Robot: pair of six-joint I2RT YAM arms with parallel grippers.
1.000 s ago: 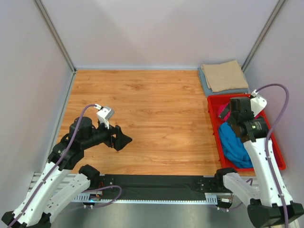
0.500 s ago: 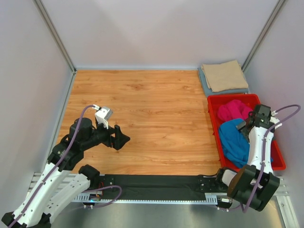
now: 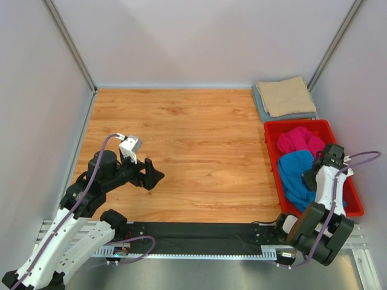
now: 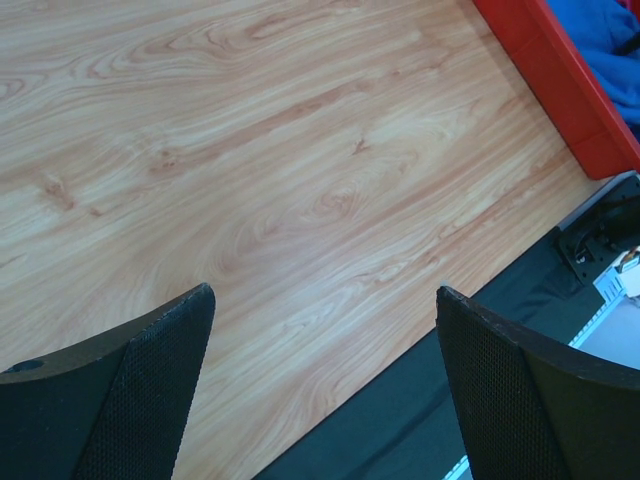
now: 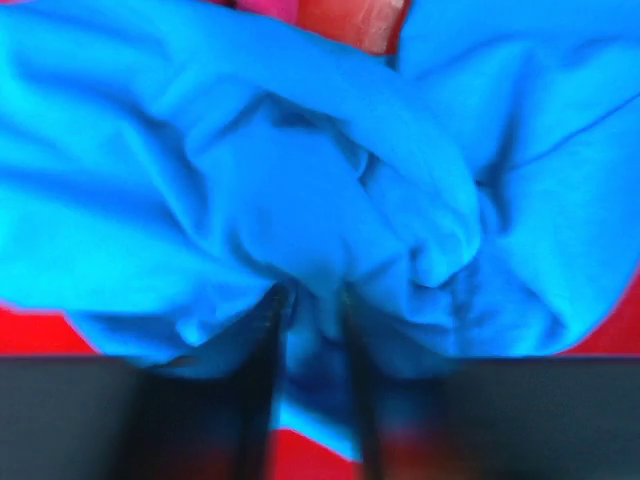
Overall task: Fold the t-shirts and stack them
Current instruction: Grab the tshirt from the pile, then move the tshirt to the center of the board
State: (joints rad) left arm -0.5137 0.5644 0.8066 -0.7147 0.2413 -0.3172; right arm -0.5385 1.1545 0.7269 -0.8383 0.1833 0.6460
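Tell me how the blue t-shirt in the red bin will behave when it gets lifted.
Likely floppy: the blue t-shirt lies crumpled in soft folds, so it should hang limp from the fold between the right pincer's fingers. Probably light: thin cloth. It may drag over the red bin's rim.

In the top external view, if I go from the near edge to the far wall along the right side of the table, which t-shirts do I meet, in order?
crumpled bright blue cloth t-shirt → crumpled magenta pink cloth t-shirt → folded tan beige cloth t-shirt. The first two lie in the red plastic bin.
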